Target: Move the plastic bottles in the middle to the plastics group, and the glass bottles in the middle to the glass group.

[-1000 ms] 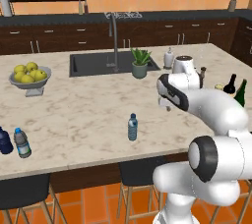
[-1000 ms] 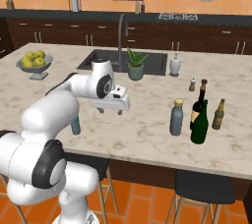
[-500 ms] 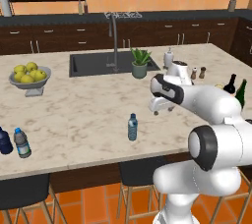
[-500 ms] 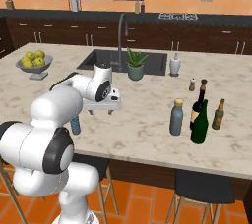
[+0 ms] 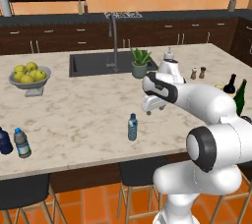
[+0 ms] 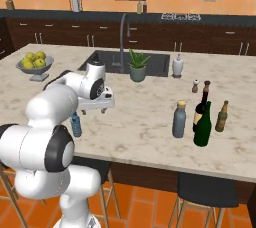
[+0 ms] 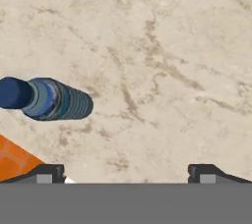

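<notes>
The arm is reaching further across the worktop (image 5: 74, 105) than a second ago, with the claw (image 5: 152, 111) now hanging lower and closer to the small water bottle (image 5: 132, 127); nothing on the marble has shifted since then. The claw (image 6: 95, 108) is standing wide, its two tips far apart and gripping nothing, pointing down at bare stone.

The small water bottle (image 7: 47, 98) is standing upright near the front edge, slim and clear with a blue cap and a bluish ribbed band; in the hand view it is lying off to one side of the open tips, not between them. The green wine bottle (image 6: 202, 124) and the squat grey-blue bottle (image 6: 179, 119) with its tan stopper are standing near each other at the right end, just beside the black wine bottle (image 6: 204, 103) and the brown bottle (image 6: 221, 116). At the far left front edge the navy bottle (image 5: 4, 141) and the clear blue-capped bottle (image 5: 21, 143) are standing as a pair.

The worktop is pale veined marble with a dark sink (image 5: 101, 64), a tall tap (image 5: 114, 36), a potted plant (image 5: 140, 62) and a bowl of yellow fruit. Dark cabinets and orange walls are running behind, orange tiles below.
</notes>
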Robot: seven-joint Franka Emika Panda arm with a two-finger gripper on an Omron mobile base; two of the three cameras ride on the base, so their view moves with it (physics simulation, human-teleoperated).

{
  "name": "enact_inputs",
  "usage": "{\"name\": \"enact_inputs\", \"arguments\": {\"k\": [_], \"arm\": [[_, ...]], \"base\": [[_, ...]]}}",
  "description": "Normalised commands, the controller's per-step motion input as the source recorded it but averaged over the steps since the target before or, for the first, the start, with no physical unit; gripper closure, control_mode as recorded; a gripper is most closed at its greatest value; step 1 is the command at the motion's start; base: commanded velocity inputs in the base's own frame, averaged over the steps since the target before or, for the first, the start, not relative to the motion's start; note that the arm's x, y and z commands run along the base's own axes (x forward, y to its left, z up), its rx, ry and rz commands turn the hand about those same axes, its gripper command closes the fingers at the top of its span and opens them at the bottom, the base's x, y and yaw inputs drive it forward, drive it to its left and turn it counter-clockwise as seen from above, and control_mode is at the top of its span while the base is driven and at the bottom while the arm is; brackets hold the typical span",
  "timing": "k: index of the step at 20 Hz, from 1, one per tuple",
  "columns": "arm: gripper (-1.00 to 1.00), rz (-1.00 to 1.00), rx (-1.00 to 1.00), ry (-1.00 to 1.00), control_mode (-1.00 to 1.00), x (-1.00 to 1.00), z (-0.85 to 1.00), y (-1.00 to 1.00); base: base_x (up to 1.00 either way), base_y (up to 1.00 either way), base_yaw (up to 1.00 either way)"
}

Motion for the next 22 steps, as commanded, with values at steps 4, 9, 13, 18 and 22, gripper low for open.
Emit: {"name": "enact_inputs", "arguments": {"k": [4,9,13,18,22], "arm": [[-1.0,0.14,0.0,-0.01,-1.0,0.0,0.0,0.18],[-1.0,0.08,-0.01,0.0,-1.0,-0.07,0.0,0.49],[-1.0,0.04,-0.05,0.0,-1.0,-0.06,0.0,0.69],[-1.0,0.0,-0.05,0.0,-1.0,0.0,0.0,0.35],[-1.0,-0.02,0.0,-0.03,-1.0,0.0,-0.11,0.07]], "base": [[0.0,0.0,0.0],[0.0,0.0,0.0],[0.0,0.0,0.0],[0.0,0.0,0.0],[0.0,0.0,0.0]]}}
